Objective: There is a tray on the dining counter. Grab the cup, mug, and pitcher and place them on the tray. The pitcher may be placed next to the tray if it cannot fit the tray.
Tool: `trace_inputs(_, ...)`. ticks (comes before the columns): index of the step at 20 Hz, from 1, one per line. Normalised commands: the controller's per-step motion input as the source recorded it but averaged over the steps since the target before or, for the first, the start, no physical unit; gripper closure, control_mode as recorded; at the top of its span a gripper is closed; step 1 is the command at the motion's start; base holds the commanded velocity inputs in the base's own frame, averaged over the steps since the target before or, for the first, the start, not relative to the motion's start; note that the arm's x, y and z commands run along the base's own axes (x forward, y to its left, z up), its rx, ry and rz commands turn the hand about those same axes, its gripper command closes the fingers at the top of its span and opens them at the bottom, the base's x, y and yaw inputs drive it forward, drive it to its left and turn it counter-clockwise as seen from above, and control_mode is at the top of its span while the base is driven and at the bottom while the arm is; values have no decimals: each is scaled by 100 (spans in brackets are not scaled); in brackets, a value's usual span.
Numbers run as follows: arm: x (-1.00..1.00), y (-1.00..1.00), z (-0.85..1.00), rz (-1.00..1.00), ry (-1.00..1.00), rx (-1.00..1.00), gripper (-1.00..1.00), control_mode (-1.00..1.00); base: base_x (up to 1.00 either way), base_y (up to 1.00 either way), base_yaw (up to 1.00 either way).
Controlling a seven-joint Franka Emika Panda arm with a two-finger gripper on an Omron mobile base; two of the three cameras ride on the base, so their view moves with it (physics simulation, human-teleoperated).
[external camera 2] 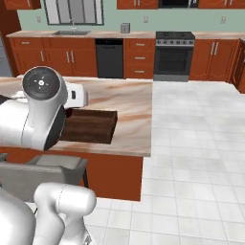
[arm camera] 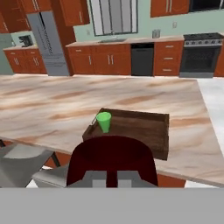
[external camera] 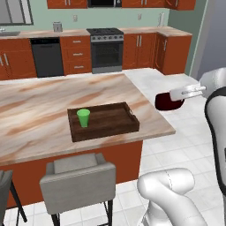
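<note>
Your gripper (external camera: pixel 176 98) pinches the mug (external camera: pixel 168 101) in the air at 3 o'clock of the tray (external camera: pixel 110 121) (the cup (external camera: pixel 83 118) stands inside).

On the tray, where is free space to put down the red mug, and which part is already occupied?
The tray is bare from its middle to the right handle end. Only the left end is crowded, where the cup stands. The mug hangs in the shut end effector, off the dining counter beyond its right edge.
</note>
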Motion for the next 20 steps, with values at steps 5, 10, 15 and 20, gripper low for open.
trace_inputs(5, 70, 0, -60, 17, 3, 0, 100, -100, 0, 0, 0)
trace_inputs(10, 56, 0, -34, 10, 0, 0, 100, -100, 0, 0, 0)
trace_inputs(15, 39, 0, -26, 7, -4, 0, 100, -100, 0, 0, 0)
trace_inputs(20, 39, 1, -21, 5, -7, 0, 100, -100, 0, 0, 0)
